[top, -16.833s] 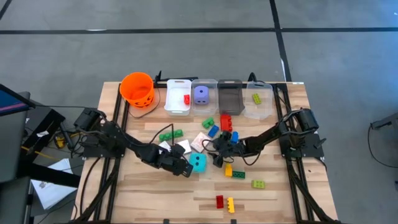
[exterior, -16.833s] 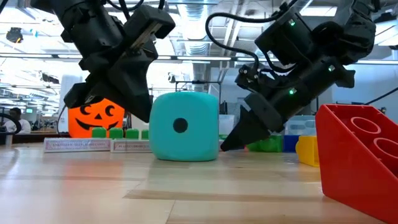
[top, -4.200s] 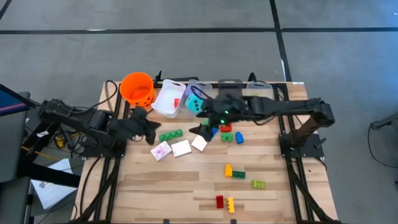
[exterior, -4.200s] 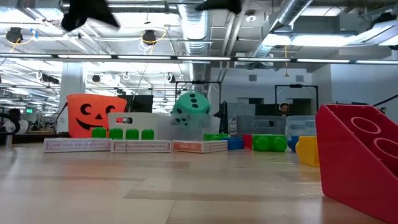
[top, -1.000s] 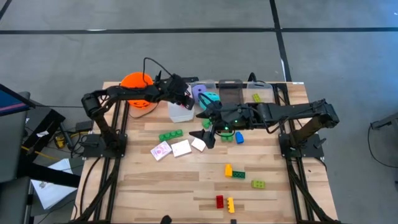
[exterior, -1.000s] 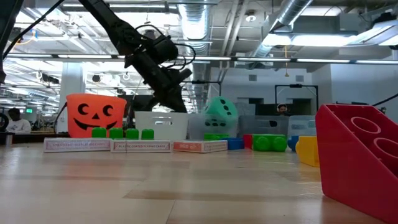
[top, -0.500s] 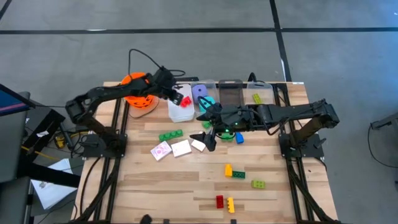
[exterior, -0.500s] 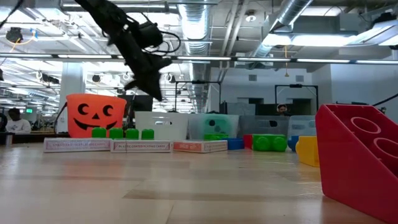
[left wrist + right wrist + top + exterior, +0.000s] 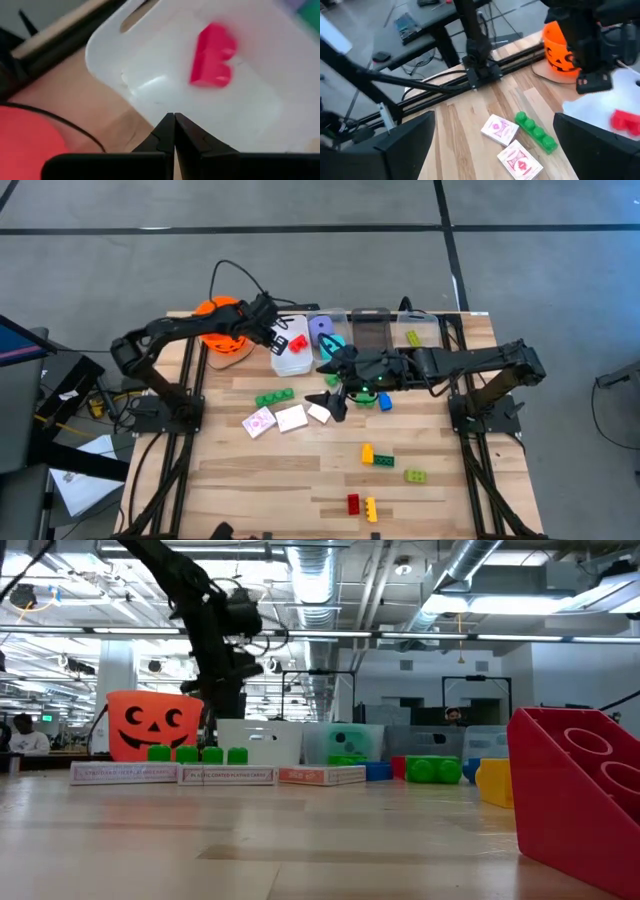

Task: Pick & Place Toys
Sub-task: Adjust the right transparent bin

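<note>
Teal die (image 9: 335, 343): lodged in the clear bin just beside the white bin (image 9: 290, 362).
Right gripper (image 9: 336, 383): fingers spread wide, empty, near it.
Left gripper (image 9: 276, 333): fingers pressed together, above the white bin.
Step judged: release done; another toy to be fetched next.

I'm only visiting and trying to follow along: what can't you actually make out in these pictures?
- Teal die, high view: the right arm covers part of it.
- Right gripper, high view: dark and small, its opening is hard to read there.
- Red brick, low view: cut off by the picture's edge.
- White bin, left wrist view: blurred, partly out of frame.
</note>
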